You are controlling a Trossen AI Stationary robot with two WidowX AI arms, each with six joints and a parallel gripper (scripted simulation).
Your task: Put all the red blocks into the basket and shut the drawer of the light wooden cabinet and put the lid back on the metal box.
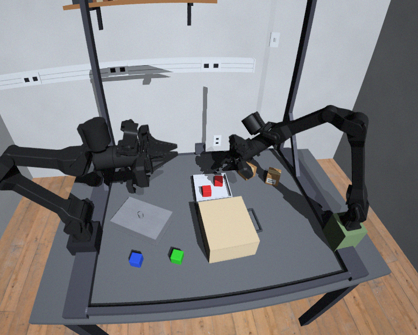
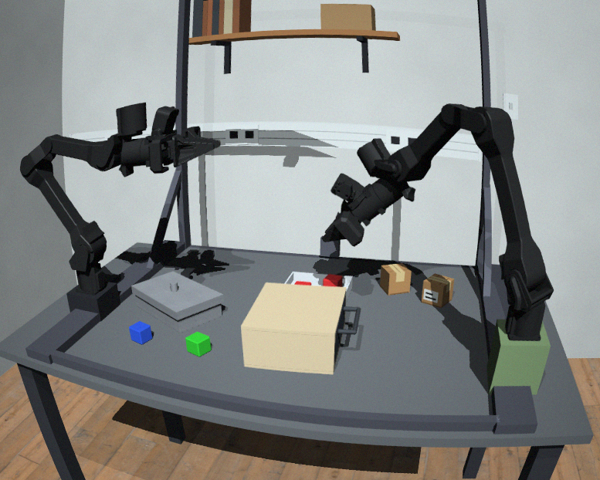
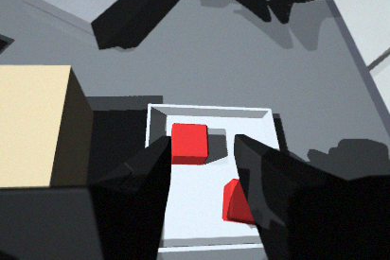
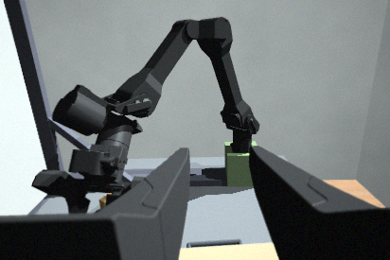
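Right claw (image 1: 176, 150) (image 2: 218, 143) (image 4: 219, 149) high, fingers apart, holding nothing. Basket (image 1: 195, 187) (image 2: 289, 278) (image 3: 210, 107) behind cabinet (image 1: 227, 221) (image 2: 295, 309) (image 3: 33, 123), red block (image 1: 206, 190) (image 2: 303, 282) (image 3: 189, 143) and second red block (image 1: 218, 181) (image 2: 333, 280) (image 3: 236, 203) inside. Left claw (image 1: 231, 167) (image 2: 328, 238) (image 3: 203, 137) (image 4: 78, 200) above blocks, fingers apart, unloaded.

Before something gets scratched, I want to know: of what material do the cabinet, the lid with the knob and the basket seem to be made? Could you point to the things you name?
Cabinet (image 1: 228, 221) (image 2: 295, 309): probably light wood, matte; plain pale tan faces, but no clear grain.
Lid (image 1: 148, 213) (image 2: 176, 294): likely dull metal; flat grey.
Basket (image 1: 198, 185) (image 3: 210, 109): perhaps plastic; smooth, white, solid walls.
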